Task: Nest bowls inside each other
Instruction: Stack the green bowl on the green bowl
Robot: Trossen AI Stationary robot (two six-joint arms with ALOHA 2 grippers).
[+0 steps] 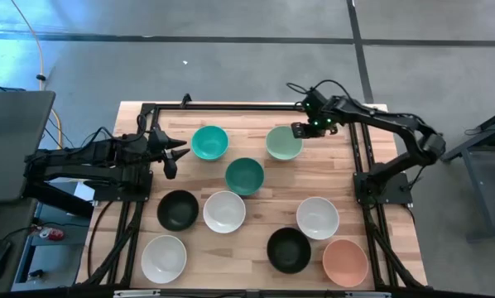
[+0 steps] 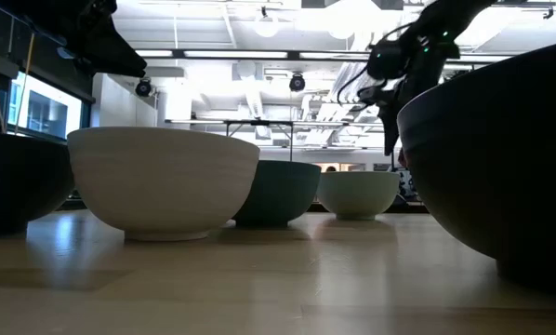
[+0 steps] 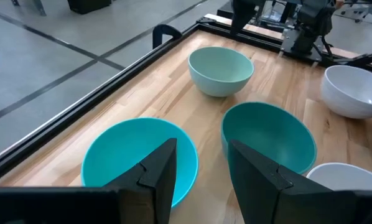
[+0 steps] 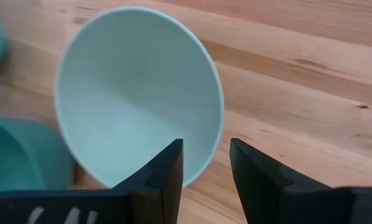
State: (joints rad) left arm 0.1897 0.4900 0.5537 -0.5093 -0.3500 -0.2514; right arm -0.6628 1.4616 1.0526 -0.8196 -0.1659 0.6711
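Nine bowls stand on their bases on the wooden table (image 1: 256, 116). A bright teal bowl (image 1: 209, 142), a pale mint bowl (image 1: 284, 142) and a darker teal bowl (image 1: 244, 175) are at the back. Black (image 1: 178, 209) and white (image 1: 224, 211) bowls and another white one (image 1: 318, 217) stand mid-table. White (image 1: 164, 258), black (image 1: 289, 249) and salmon-pink (image 1: 345, 261) bowls are at the front. My right gripper (image 4: 204, 165) is open over the mint bowl's rim (image 4: 218, 124), one finger on either side of it, touching nothing that I can see. My left gripper (image 3: 201, 168) is open and empty, left of the bright teal bowl (image 3: 139, 158).
A black metal frame (image 1: 231, 105) runs along the table's far edge and down both sides. Most of the bowls stand apart from one another, with bare wood between them. A laptop (image 1: 16, 141) sits off the table's left side.
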